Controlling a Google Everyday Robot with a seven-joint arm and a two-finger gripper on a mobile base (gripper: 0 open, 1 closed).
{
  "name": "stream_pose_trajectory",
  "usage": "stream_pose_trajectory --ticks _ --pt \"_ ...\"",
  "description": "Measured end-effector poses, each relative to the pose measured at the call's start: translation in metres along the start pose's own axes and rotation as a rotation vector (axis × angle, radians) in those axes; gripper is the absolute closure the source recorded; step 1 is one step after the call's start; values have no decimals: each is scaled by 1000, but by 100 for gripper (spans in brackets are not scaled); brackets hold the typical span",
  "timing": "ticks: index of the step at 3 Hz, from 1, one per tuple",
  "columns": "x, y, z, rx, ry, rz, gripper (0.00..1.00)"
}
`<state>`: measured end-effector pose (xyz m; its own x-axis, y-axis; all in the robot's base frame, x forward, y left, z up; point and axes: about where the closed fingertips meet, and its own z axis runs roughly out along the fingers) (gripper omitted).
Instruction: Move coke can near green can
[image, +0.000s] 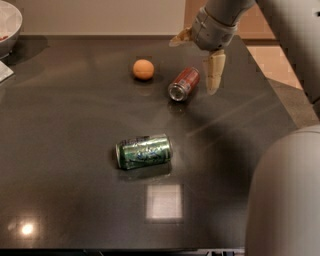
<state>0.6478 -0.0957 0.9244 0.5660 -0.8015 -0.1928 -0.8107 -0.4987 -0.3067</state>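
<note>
We hold our hand (194, 63) spread wide just beside the coke can (184, 84); the green can (144, 151) lies well apart.

Dark, glossy surface (65, 125) fills most of the frame; far edge runs across the top, right edge slants down the right side. Pale beige wall (100, 17) behind it, top left to top centre. Tan-brown panel (191, 11) adjoins the wall at top centre. Light tan floor (272, 60) at upper right, beyond the surface edge. Overhead light reflected twice: bright square patch (162, 201) at lower centre, small round glare spot (26, 229) at lower left. Hand (197, 55) hangs at upper right above the far part of the surface, fingers apart.
</note>
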Motion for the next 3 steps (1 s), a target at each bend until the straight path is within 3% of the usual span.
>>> stream_pose_trajectory --ticks 1,2,3 --pt "-8 -39 29 -17 -16 -112 0" --pt "-8 -61 53 -49 32 -193 0" --pt "5 -63 71 -113 113 -243 0"
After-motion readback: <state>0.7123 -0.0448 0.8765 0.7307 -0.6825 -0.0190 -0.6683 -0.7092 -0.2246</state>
